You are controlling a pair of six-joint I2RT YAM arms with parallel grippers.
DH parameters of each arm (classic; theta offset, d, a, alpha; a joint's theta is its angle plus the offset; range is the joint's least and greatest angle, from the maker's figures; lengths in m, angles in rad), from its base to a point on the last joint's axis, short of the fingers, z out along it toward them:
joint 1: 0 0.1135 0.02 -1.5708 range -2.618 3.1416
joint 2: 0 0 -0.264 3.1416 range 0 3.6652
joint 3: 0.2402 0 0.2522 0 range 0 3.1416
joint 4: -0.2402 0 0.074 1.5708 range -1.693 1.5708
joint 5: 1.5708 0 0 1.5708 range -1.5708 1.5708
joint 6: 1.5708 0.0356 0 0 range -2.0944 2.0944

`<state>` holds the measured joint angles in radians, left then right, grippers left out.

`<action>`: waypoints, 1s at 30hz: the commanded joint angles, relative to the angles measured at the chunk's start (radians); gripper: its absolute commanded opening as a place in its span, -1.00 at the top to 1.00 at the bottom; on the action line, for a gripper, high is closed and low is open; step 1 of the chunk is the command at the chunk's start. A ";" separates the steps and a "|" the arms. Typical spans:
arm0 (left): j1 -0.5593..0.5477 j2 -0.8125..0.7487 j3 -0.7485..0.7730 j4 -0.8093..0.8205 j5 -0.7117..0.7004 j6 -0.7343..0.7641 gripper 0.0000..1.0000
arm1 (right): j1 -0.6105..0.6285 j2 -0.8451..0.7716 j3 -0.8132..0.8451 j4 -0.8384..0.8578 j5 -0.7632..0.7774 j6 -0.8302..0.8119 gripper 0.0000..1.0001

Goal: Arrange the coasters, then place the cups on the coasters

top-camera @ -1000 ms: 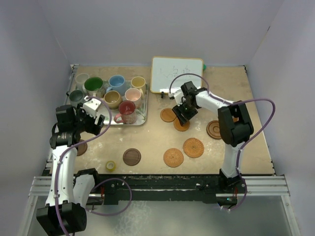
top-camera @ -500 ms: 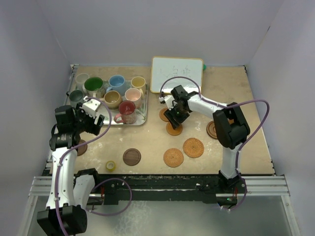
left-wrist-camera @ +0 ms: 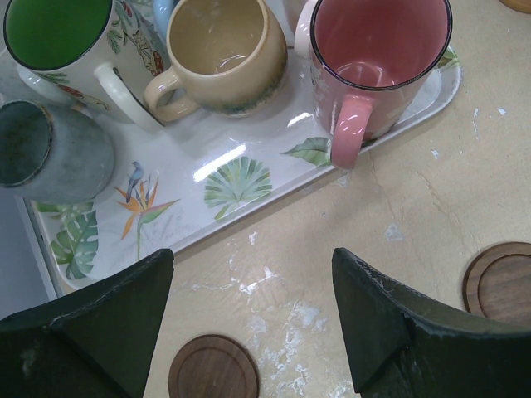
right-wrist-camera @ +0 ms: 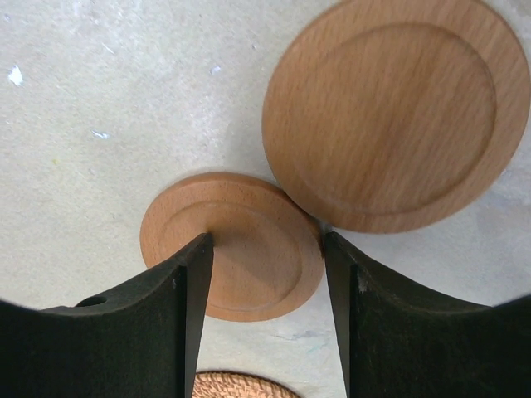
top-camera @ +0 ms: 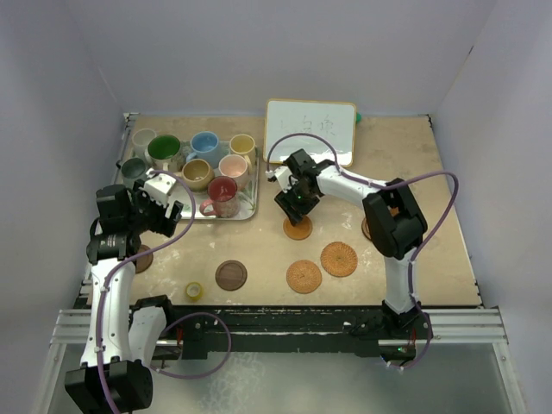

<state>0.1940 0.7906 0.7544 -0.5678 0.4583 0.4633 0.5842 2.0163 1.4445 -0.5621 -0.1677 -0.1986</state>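
Observation:
My right gripper [top-camera: 296, 210] [right-wrist-camera: 265, 240] is open, fingers pointing down over a small light wooden coaster [right-wrist-camera: 232, 257] [top-camera: 297, 228]. Its left fingertip [right-wrist-camera: 199, 249] overlaps that coaster's top. Another light wooden coaster [right-wrist-camera: 386, 112] lies just beyond, touching it. Two woven coasters [top-camera: 339, 258] [top-camera: 304, 276], a dark one [top-camera: 231, 274] and a ringed one [top-camera: 373, 226] lie around. The cups stand on a leaf-patterned tray [left-wrist-camera: 241, 178], among them pink [left-wrist-camera: 377, 66], tan [left-wrist-camera: 224, 50], green-lined [left-wrist-camera: 66, 50] and grey [left-wrist-camera: 50, 153]. My left gripper [top-camera: 164, 214] [left-wrist-camera: 253, 257] hangs open near the tray's front edge, above a brown coaster [left-wrist-camera: 213, 366].
A whiteboard [top-camera: 310, 129] leans at the back middle. A small yellow tape roll [top-camera: 194, 291] sits near the front left. Another brown coaster [left-wrist-camera: 502, 282] lies to the right of my left gripper. Walls close in on the left and right.
My right gripper has travelled left across the table, and the light wooden coaster under it has slid left with it. The left arm has stayed still.

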 commanded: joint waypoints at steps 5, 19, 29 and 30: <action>-0.005 -0.012 -0.004 0.028 -0.001 0.008 -0.48 | 0.017 -0.001 0.050 -0.074 -0.060 -0.011 -0.23; 0.015 0.087 0.011 -0.075 -0.261 0.114 -0.57 | -0.005 -0.319 -0.029 -0.131 -0.037 -0.076 -0.54; 0.349 0.286 0.008 -0.165 -0.109 0.392 -0.57 | -0.063 -0.545 -0.187 -0.146 -0.102 -0.071 -0.60; 0.373 0.315 0.008 -0.163 -0.099 0.407 -0.57 | -0.071 -0.563 -0.199 -0.144 -0.111 -0.070 -0.60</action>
<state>0.4923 1.0313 0.7544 -0.7052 0.2852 0.7307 0.5327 1.5352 1.2823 -0.6777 -0.2298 -0.2584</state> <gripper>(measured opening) 0.783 0.796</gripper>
